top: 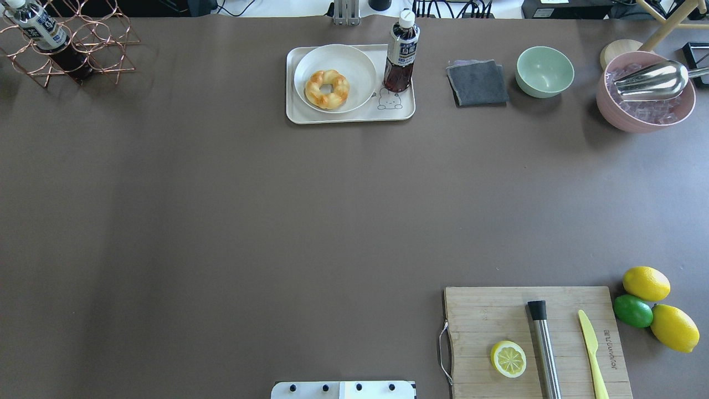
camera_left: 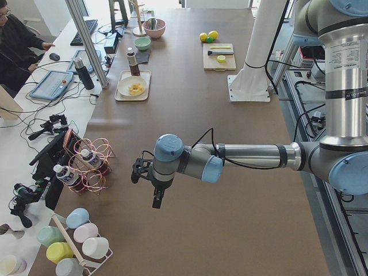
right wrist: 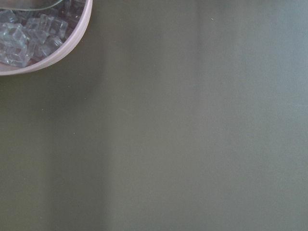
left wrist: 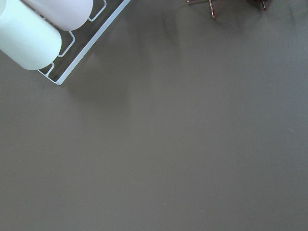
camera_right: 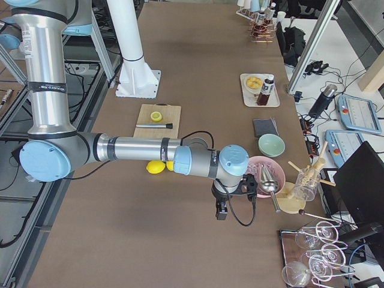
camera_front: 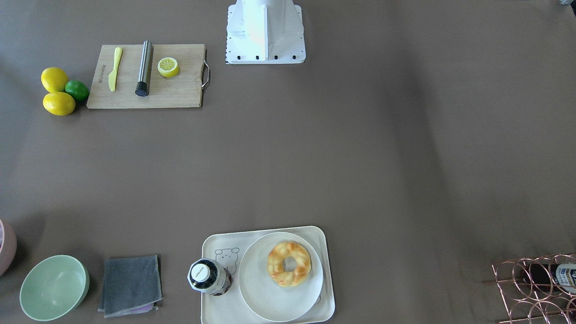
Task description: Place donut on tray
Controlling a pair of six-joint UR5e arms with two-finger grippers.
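The donut (camera_front: 289, 263) lies on a round off-white plate (camera_front: 279, 298), and the plate sits on the cream tray (camera_front: 221, 309) at the table's far edge from the robot. The donut also shows in the overhead view (top: 327, 88), on the plate (top: 339, 57) and tray (top: 400, 112). A dark drink bottle (top: 400, 55) stands on the tray beside the plate. My left gripper (camera_left: 156, 202) hangs over bare table far from the tray; I cannot tell if it is open. My right gripper (camera_right: 221, 215) hangs near the pink ice bowl (camera_right: 267, 175); I cannot tell its state.
A wooden cutting board (top: 487, 316) holds a lemon half (top: 508, 358), a steel muddler (top: 544, 346) and a yellow knife (top: 591, 346). Lemons and a lime (top: 633, 310) lie beside it. A grey cloth (top: 477, 83), a green bowl (top: 544, 71) and a copper bottle rack (top: 66, 44) stand along the far edge.
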